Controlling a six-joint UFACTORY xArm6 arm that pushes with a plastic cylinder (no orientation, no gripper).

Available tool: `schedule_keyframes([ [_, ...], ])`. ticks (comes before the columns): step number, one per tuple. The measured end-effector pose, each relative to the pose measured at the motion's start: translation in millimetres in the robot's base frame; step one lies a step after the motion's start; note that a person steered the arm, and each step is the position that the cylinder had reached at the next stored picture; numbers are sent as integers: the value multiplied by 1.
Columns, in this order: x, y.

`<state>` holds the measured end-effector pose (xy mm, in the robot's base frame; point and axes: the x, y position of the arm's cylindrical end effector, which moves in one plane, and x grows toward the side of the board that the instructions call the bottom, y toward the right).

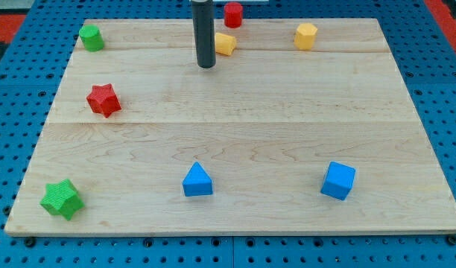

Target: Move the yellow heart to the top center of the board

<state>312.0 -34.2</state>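
The yellow heart [226, 44] lies near the view's top centre of the wooden board [235, 126], just below the red cylinder [233, 14]. My tip [206, 65] rests on the board just left of and slightly below the heart; the dark rod covers the heart's left edge. Whether the tip touches the heart cannot be told.
A yellow hexagonal block [305, 36] sits at the top right, a green cylinder [91, 36] at the top left. A red star [103, 100] lies at the left, a green star [62, 199] at the bottom left. A blue triangle [197, 180] and blue cube [338, 180] sit near the bottom.
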Motion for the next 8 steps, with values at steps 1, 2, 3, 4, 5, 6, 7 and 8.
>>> schedule_keyframes([
  [1, 2, 24],
  [2, 6, 57],
  [3, 5, 72],
  [4, -29, 29],
  [5, -51, 11],
  [6, -48, 18],
  [7, -48, 23],
  [8, -48, 8],
])
